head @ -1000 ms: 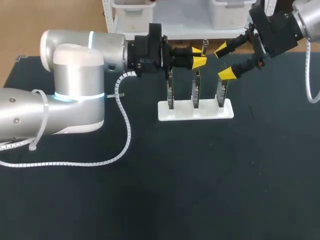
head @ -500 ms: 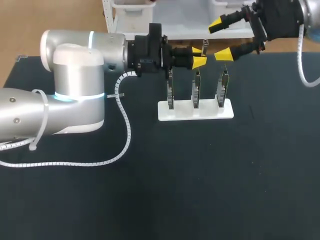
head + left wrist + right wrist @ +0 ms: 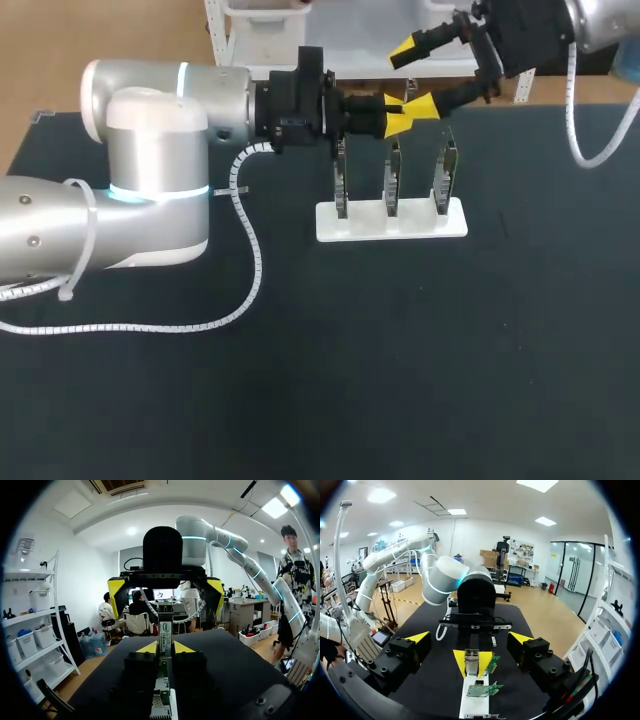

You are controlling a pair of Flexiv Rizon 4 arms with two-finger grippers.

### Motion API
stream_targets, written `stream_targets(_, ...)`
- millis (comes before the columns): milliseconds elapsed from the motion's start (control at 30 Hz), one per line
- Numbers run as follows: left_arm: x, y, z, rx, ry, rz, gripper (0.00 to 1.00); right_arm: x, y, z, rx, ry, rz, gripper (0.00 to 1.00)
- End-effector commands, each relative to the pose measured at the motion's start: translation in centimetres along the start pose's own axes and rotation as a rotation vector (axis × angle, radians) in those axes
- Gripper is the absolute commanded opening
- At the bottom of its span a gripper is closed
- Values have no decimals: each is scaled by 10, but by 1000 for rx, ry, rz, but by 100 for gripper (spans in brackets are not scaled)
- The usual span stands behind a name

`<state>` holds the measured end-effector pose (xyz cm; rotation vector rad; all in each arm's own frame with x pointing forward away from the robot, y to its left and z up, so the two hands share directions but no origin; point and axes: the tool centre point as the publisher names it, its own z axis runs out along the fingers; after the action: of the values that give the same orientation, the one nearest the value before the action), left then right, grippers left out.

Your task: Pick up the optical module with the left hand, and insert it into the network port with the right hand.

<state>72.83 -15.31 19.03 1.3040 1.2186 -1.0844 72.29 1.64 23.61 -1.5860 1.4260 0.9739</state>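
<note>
Head view. Along the far side of the black table (image 3: 300, 380), entering from the left: a thick silver left arm, elbow bent, forearm lying level, wrist pointing right. At its end the left gripper (image 3: 393, 112), yellow-tipped fingers closed on a small silver metal optical module (image 3: 408, 92), held in the air above the middle of three upright green circuit boards (image 3: 392, 178). Below, a white rectangular rack (image 3: 390, 222) standing on the table, carrying the boards in a row. From the upper right corner: the right arm slanting down and leftward, the right gripper (image 3: 412, 77) facing the left one, fingers spread wide, one tip beyond the module, the other just beside the left gripper's tip. Cannot tell whether those two tips touch.

Left wrist view. Left gripper (image 3: 165, 648) with fingers pressed on either side of the optical module (image 3: 165, 630), upright between them, labelled face outward. Straight ahead, the right gripper (image 3: 166, 587), fingers wide apart, clear of the module. Under the fingers, an edge of the rack (image 3: 172, 707).

Right wrist view. Right gripper (image 3: 470, 638) splayed open, gripping nothing. Ahead, in line with the gap, the left gripper (image 3: 472, 664) pinching the optical module (image 3: 471, 656), the left arm rising behind. Beneath, the rack (image 3: 470, 705) with circuit boards (image 3: 481, 690).
</note>
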Motion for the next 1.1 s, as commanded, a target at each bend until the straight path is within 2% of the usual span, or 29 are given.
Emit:
stream_targets(33,0,1,0,2,1,0,0,4,4,-4,21,-6,11,100)
stream_targets(133,0,1,0,2,1,0,0,4,4,-8,15,-49,39,100)
stream_targets(433,0,1,0,2,1,0,0,12,2,-8,-4,-44,67,100)
stream_targets(667,0,1,0,2,1,0,0,5,0,-8,-9,-56,49,100)
stream_targets(1100,0,1,0,2,1,0,0,6,-2,-2,-36,-48,60,100)
